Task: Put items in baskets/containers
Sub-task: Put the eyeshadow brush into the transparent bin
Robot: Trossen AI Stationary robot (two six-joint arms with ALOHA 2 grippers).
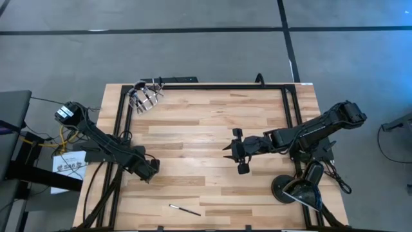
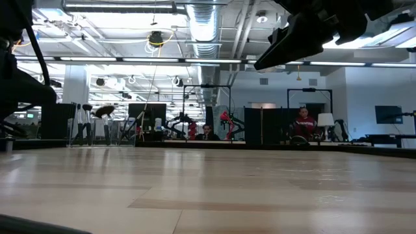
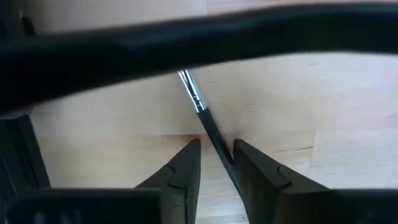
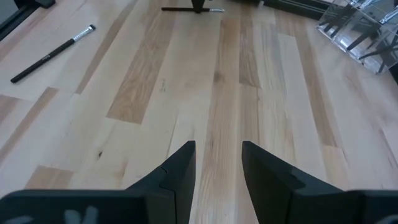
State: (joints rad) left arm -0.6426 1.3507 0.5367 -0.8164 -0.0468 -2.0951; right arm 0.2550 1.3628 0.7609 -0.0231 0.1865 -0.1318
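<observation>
Work surface: a light wooden table (image 1: 212,135) of butcher-block planks with a dark metal frame (image 1: 206,86) along its far and side edges. The clear plastic cup (image 1: 144,98), holding several brushes, stands at the far left corner. 1 loose makeup brush (image 1: 185,209) lies flat near the front edge. A round black lamp base (image 1: 284,188) rests at the front right corner.

A pale wooden table (image 1: 212,129) carries a round black lamp base (image 1: 288,189) at its near right corner.
</observation>
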